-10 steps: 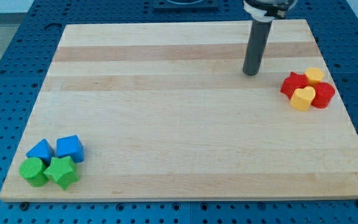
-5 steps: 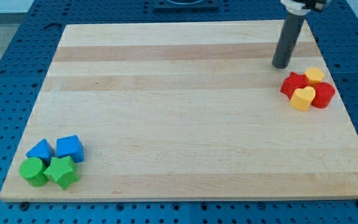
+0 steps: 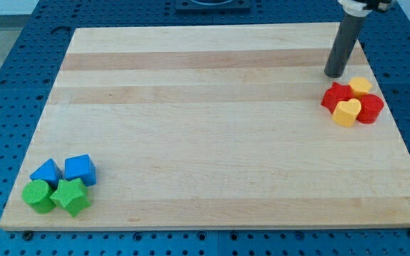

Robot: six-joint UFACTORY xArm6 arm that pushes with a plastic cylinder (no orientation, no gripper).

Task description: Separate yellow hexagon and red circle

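Observation:
The yellow hexagon (image 3: pixel 360 86) and the red circle (image 3: pixel 371 108) sit in a tight cluster near the board's right edge, with a red star (image 3: pixel 335 95) and a yellow heart (image 3: pixel 347 112). The hexagon touches the circle's upper left side. My tip (image 3: pixel 333 75) rests on the board just above and left of the cluster, a short gap from the red star and the hexagon.
A second cluster lies at the view's bottom left: a blue triangle (image 3: pixel 46 171), a blue cube (image 3: pixel 80 169), a green circle (image 3: pixel 37 195) and a green star (image 3: pixel 70 196). The wooden board (image 3: pixel 205 128) lies on a blue pegboard table.
My tip has moved to the right along the top of the board, from mid-right to just above the red and yellow cluster. No block has moved.

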